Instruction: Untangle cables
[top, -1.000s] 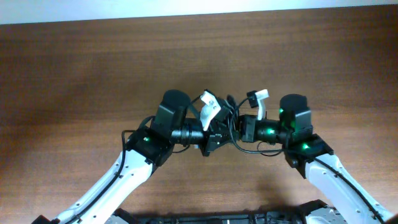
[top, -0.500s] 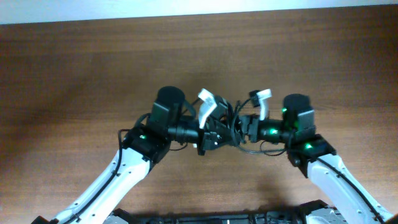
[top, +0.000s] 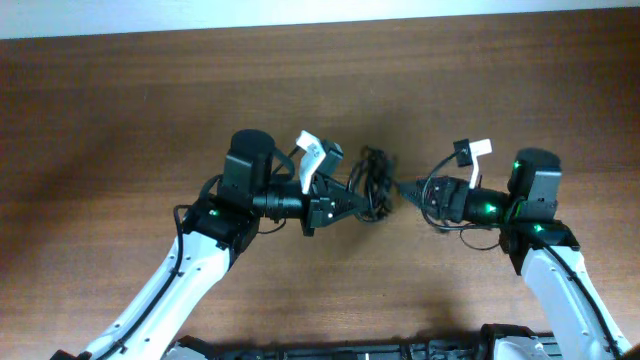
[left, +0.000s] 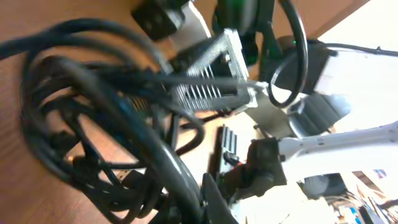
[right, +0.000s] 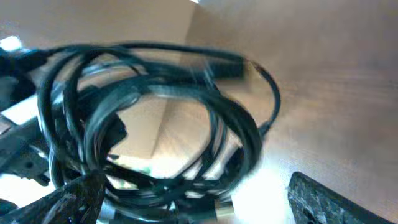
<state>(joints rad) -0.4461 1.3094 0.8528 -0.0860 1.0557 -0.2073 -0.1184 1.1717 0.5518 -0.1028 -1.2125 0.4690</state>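
Observation:
The cables (top: 376, 186) are a tangled bunch of thin black cords held well above the table's middle. My left gripper (top: 350, 204) reaches in from the left and is shut on the bunch. In the left wrist view the cables (left: 106, 118) fill the left half, and one dark fingertip (left: 216, 200) presses against a thick strand. My right gripper (top: 408, 190) stands open a little to the right of the bunch. In the right wrist view the coiled cables (right: 155, 124) hang blurred ahead of my right gripper (right: 193, 196), whose two fingers (right: 326, 199) stand wide apart.
The brown wooden table (top: 120, 110) spreads out on all sides. A white strip (top: 320, 18) runs along its far edge. Both arms come in from the near edge, with thicker black wires looping at each wrist.
My right gripper has opened, let go of the cables and drawn back to the right. My left arm has shifted left, carrying the bunch with it.

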